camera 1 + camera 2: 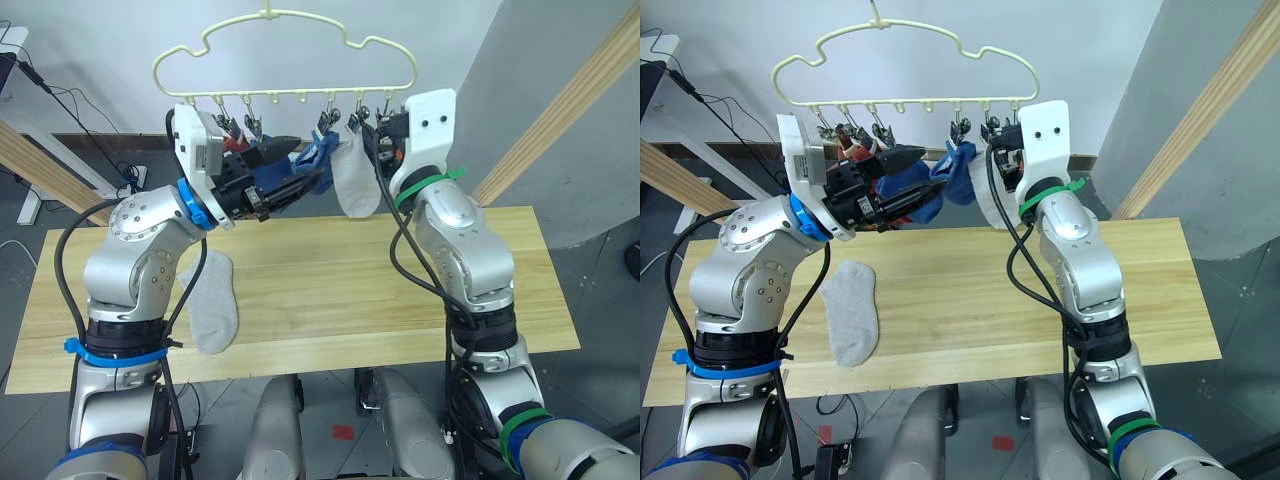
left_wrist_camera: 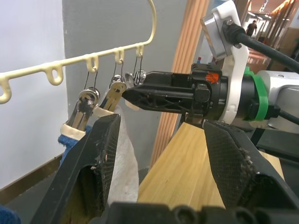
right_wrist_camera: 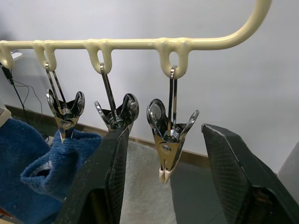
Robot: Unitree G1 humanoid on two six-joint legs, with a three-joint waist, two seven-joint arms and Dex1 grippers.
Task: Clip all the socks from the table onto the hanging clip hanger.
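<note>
Our right gripper point(image 3: 161, 186), fingers apart, frames empty metal clip point(image 3: 169, 140) on pale yellow cloud-shaped hanger point(image 1: 285, 45). Left gripper point(image 2: 161, 154) also apart. Last light grey sock point(image 1: 210, 300) lies on wooden table point(image 1: 400, 290); we should squeeze clip wings squarely.

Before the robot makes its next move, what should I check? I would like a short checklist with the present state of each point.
1. Right gripper open: ok.
2. Free clip in front of the right gripper: ok, nothing is in it.
3. Left gripper open and holding nothing: ok.
4. Left gripper apart from the blue sock hanging by it: cannot tell.
5. Hung grey sock held by its clip: ok.
6. All socks off the table: not ok, one last grey sock lies flat there, and neither gripper is near it.
</note>
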